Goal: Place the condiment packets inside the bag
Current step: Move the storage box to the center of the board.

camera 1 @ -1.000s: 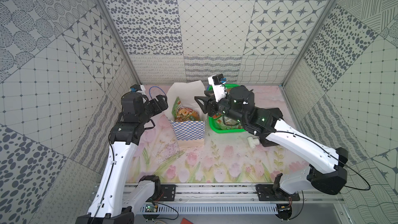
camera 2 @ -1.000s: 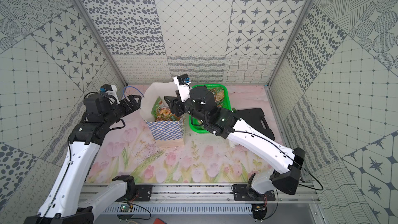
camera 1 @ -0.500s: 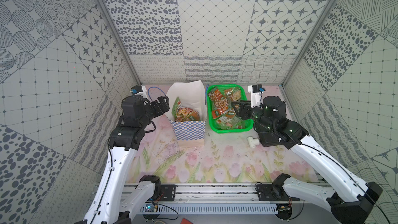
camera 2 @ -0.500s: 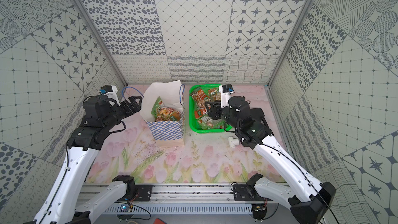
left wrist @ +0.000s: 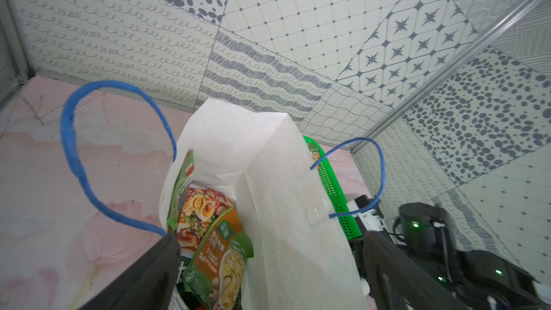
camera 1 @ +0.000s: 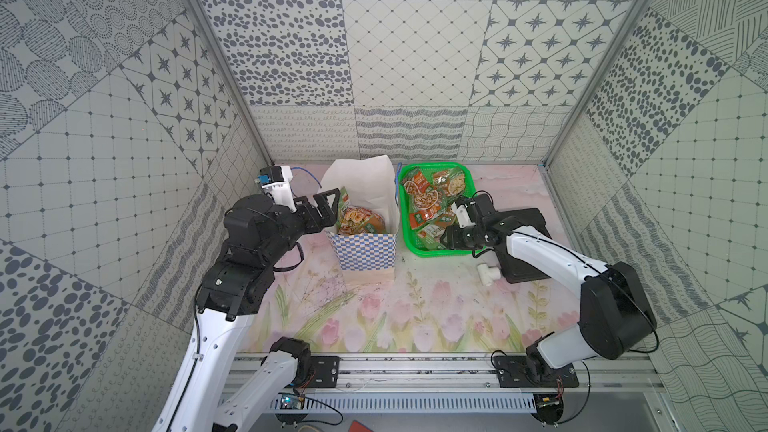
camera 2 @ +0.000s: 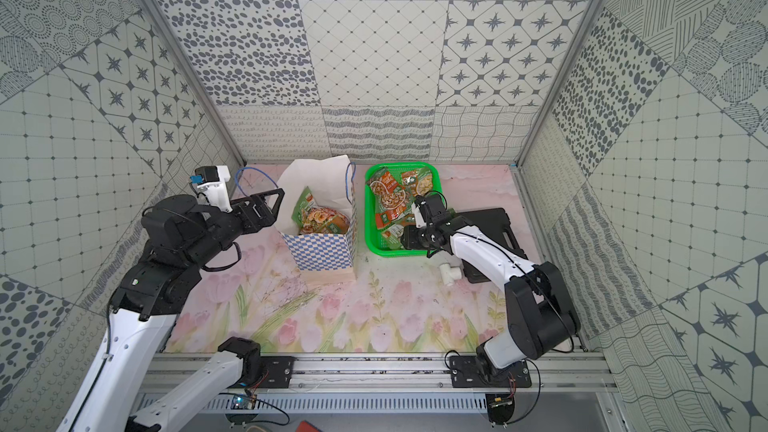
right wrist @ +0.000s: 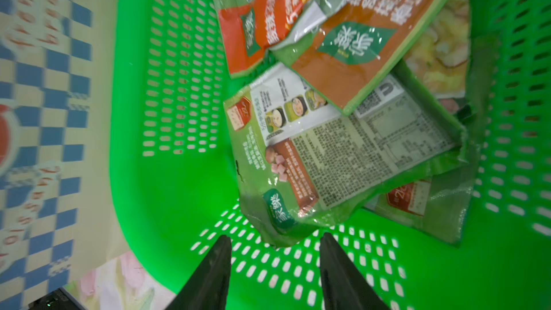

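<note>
Overhead and wrist views of a two-arm packing bench. The white paper bag [camera 1: 360, 245], its lower band checkered blue and white, stands upright and open-mouthed near the far edge of the flower-printed bench [camera 1: 374, 317], about midway along that edge; its thin blue cord handles [left wrist: 71, 144] hang outward on either side of the mouth. Several glossy green-and-orange condiment packets [left wrist: 214, 251] printed with food photos stand inside the bag. Further packets lie overlapping in the green plastic mesh basket [camera 1: 402, 218], which sits just beside the bag on the robot's right, also by the far edge. The left gripper [left wrist: 269, 238] is spread wide at the left side of the bag's mouth, one fingertip [left wrist: 161, 257] beside the root of a handle; it grips nothing. The right gripper [right wrist: 275, 238] reaches into the near end of the basket, jaws partly apart; the corner of a green packet [right wrist: 328, 150] lying printed-back up reaches just between the fingertips, no finger is seen pressing it, and nothing is held. A small white T-shaped pipe fitting [camera 1: 487, 274] lies on the bench off the basket's near right corner, and a flat black case [camera 1: 530, 218] lies to the basket's right, partly under the right arm
</note>
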Available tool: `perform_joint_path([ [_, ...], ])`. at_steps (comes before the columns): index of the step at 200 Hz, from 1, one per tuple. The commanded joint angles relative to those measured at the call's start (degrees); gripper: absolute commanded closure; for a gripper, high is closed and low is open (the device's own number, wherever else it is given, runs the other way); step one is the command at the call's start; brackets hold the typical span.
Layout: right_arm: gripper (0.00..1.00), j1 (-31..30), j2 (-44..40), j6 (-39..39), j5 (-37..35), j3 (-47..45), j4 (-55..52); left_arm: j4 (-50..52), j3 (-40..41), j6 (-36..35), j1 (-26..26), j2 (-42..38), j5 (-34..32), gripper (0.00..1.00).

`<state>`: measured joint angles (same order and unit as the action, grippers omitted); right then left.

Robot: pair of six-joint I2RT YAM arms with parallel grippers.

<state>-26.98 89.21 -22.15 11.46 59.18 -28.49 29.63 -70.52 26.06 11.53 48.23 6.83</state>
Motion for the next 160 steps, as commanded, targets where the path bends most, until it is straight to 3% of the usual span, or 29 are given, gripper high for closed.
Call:
perform_joint_path([
  [1,0.52,-0.5,1.0,2.1,1.8,0.8,-2.0,-0.2,-2.1,2.8,2.6,-0.3,7.9,0.01],
  [23,0.52,-2.3,-1.5,1.5,1.6,-3.0,-2.0,0.9,-2.9,5.3,5.8,-0.3,9.2,0.01],
  [55,0.53,-6.4,-8.1,-0.4,-0.4,-8.7,-2.4,2.2,-5.9,5.4,14.0,1.9,5.5,0.01],
  [117,0.53,-11.4,-21.8,-7.2,-2.1,-21.7,-1.4,1.5,-10.4,0.3,37.1,10.8,-10.6,0.01],
  [160,0.53,-14.4,-31.9,-11.9,-0.1,-29.3,-0.3,2.4,-14.2,-2.7,47.0,19.5,-20.5,0.01],
])
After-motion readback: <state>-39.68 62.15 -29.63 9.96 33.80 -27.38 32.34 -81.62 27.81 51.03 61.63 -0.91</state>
